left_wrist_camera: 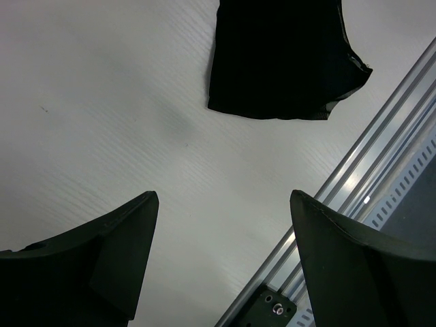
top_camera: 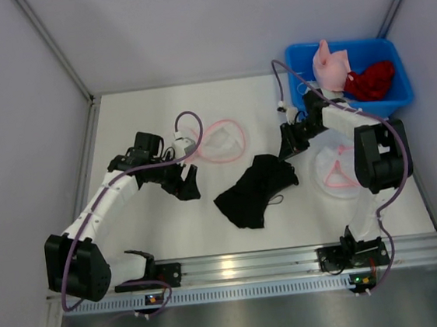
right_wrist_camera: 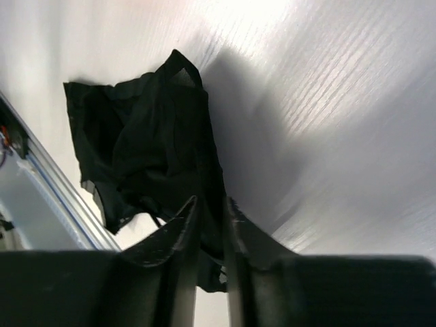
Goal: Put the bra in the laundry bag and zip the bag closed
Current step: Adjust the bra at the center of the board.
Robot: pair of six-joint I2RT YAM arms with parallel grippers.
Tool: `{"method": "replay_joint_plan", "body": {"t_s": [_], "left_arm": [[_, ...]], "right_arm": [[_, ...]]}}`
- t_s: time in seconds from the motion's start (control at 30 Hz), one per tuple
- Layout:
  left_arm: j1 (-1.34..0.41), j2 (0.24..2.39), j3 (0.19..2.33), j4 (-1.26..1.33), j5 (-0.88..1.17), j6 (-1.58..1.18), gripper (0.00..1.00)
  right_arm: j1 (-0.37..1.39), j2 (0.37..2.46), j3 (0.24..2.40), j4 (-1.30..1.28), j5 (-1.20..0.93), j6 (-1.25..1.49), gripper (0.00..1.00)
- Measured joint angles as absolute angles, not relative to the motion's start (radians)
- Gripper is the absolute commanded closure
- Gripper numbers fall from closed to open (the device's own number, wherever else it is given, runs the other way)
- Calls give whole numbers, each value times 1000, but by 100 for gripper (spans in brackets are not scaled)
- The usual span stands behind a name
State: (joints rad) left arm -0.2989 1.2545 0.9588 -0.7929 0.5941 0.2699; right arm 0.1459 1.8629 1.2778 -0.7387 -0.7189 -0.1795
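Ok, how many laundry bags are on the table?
2. The first laundry bag lies beyond the black bra, near the left arm; the second laundry bag lies right of the bra, partly under the right arm. The blue bin may hide more.

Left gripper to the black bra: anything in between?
Nothing. Only bare white table lies between the open left gripper and the black bra, clearest in the left wrist view.
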Motion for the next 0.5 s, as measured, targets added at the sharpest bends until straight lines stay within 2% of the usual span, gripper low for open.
{"method": "replay_joint_plan", "body": {"t_s": [0.1, 0.3, 0.5], "left_arm": [[-299, 1254, 959, -793, 594, 270, 16], [-299, 1250, 959, -793, 590, 270, 16], [-298, 1234, 959, -793, 585, 263, 16]], "right_arm": [[146, 1863, 1278, -749, -728, -181, 100], [146, 1836, 1279, -777, -730, -178, 100], [183, 1695, 1279, -794, -709, -179, 100]]}}
